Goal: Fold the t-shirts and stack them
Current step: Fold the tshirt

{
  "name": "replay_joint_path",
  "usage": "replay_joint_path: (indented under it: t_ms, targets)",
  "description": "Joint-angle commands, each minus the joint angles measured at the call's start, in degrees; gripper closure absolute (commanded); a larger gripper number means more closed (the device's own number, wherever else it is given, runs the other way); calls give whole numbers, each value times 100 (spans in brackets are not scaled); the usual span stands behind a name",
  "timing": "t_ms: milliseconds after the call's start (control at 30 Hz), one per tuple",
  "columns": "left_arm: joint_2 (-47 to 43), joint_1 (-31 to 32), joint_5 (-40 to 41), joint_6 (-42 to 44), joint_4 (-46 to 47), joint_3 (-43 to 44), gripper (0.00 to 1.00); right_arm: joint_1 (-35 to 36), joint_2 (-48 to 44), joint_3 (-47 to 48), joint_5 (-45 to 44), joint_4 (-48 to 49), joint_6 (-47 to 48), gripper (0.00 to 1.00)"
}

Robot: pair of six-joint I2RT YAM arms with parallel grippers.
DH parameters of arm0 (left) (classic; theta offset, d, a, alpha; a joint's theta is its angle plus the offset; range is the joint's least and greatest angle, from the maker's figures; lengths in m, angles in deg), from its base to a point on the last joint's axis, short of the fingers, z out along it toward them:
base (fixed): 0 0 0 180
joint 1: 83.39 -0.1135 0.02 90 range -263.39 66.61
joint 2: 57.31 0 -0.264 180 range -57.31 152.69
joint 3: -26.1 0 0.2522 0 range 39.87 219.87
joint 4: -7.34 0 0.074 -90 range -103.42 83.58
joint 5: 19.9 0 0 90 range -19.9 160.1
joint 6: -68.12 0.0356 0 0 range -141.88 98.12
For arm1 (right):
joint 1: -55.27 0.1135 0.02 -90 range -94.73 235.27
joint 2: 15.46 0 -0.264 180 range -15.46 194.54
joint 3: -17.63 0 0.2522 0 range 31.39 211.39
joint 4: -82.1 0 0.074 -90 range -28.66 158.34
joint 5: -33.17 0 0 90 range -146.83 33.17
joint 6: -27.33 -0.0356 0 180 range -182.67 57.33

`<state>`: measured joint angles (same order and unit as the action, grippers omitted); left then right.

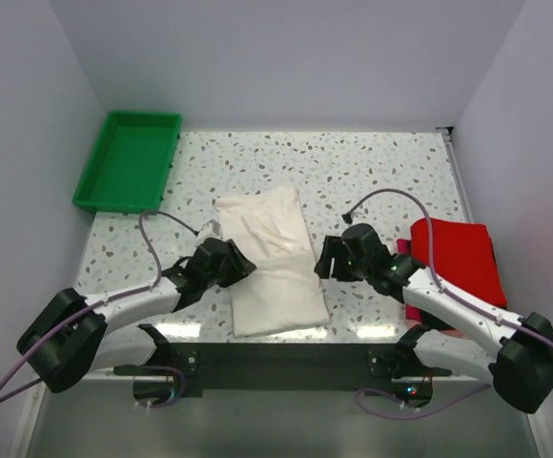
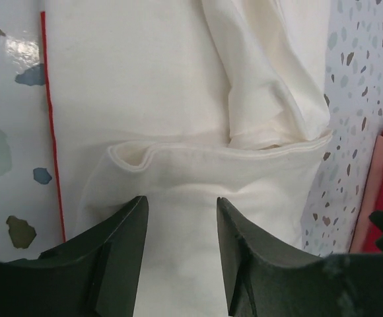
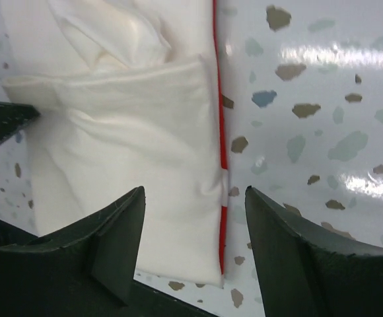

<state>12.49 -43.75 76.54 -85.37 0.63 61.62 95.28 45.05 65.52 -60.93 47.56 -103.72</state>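
**Half-folded off-white t-shirt (image 1: 269, 262) lying at frame centre on the table (image 1: 353, 162).**
The left tool (image 2: 179, 200) and right tool (image 3: 194, 191) are standing with jaws apart, gripping nothing, flanking its turned-up hem; the cloth is reading as light and limp, so pinching the doubled side edges is looking safest.

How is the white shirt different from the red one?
The off-white cloth t-shirt is pale; the red cloth t-shirt is bright. The off-white one lies in the middle of the table; the red one sits far to the right. The off-white one has a rumpled fold across it; the red one looks flat. Both lie folded on the speckled table.
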Motion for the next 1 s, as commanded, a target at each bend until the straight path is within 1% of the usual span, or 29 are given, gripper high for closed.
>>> replay_joint_path:
  t_ms: [0,100,133,167,200,233,267,367,400,433,467,533,567,667,767,967]
  targets:
    - [-344,-79,594,441,-921,634,48,-11,109,899,-364,117,649,35]
    - [-283,-342,631,678,-1196,1092,46,-11,960,1709,-302,363,1098,36]
    - [-239,-578,552,758,-1197,1172,46,-11,1476,1902,-267,477,1196,37]
    - [-195,-745,334,846,-1223,1242,47,-11,1716,2305,-232,521,1275,38]
    - [-108,-904,228,890,-1302,1391,47,-11,1945,2483,-206,591,1441,38]
    - [-81,-1157,139,934,-1268,1436,48,-2,2443,2659,-162,723,1538,39]
    - [-54,-1264,-1,1013,-1241,1471,48,-11,2674,3052,-170,724,1618,39]
    - [243,-1590,-256,1197,-1065,1865,50,-11,3571,3800,-109,610,1969,39]
    - [532,-1634,-274,1250,-1083,2006,50,-11,3756,3959,-74,610,2014,39]
    - [700,-1704,-275,1277,-1118,2156,50,-11,4132,4231,-74,549,2049,39]
    - [1067,-1740,-379,1338,-1153,2436,51,-2,4283,4338,-30,540,2110,39]
    - [1438,-1810,-485,1374,-1188,2701,52,-2,4582,4540,146,496,2154,39]
    - [1762,-1837,-520,1382,-1206,2920,52,16,4792,4680,181,504,2181,39]
    - [2334,-1881,-608,1374,-1153,3237,53,77,5153,4936,199,434,2268,39]
    - [2783,-1890,-617,1374,-1145,3510,55,130,5339,5138,181,399,2356,39]
    - [3347,-1898,-863,1444,-1109,3871,57,148,5735,5543,172,214,2471,39]
